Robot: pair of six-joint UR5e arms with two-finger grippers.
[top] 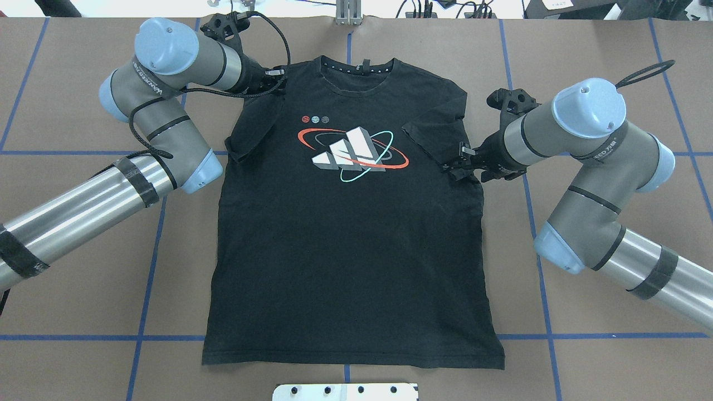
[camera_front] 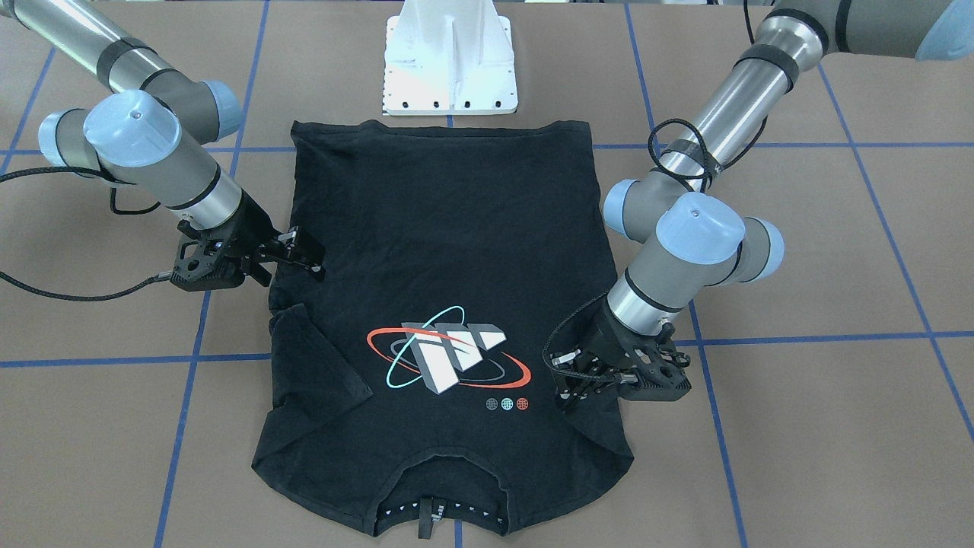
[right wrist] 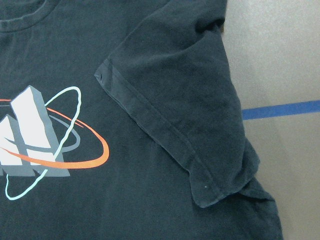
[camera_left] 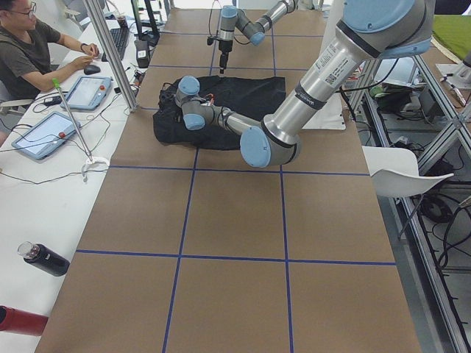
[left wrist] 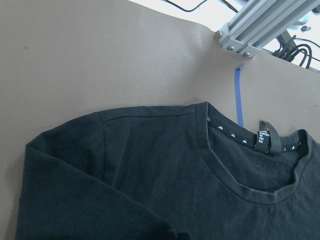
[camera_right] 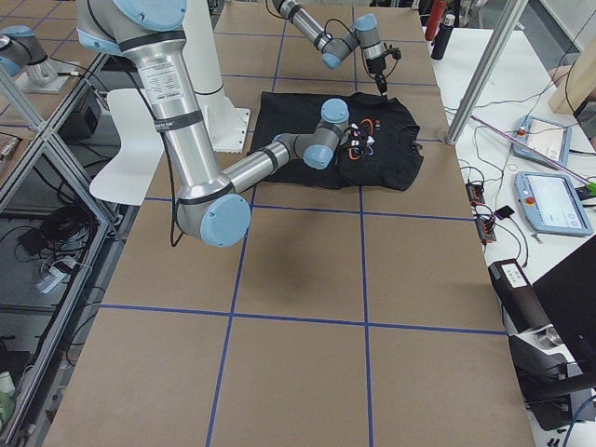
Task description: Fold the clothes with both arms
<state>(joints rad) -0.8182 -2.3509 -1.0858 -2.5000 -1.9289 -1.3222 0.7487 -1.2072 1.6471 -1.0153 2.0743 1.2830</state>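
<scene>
as the black t-shirt (top: 351, 239) lies logo-up, its shoulder (left wrist: 125, 130) sits just below the left gripper (top: 276, 82) and its inward-folded sleeve (top: 434, 131) just ahead of the right gripper (top: 458, 162). jaw gaps cannot be told. judged: sleeve step closing. next needs both grippers pinching one end evenly.

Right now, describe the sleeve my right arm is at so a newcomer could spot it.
Find the black T-shirt spread mid-table, then its three-bar logo. The sleeve is folded inward onto the chest beside that logo, with the jaws of the right arm at its hem corner; the other folded sleeve lies by the three dots.
</scene>
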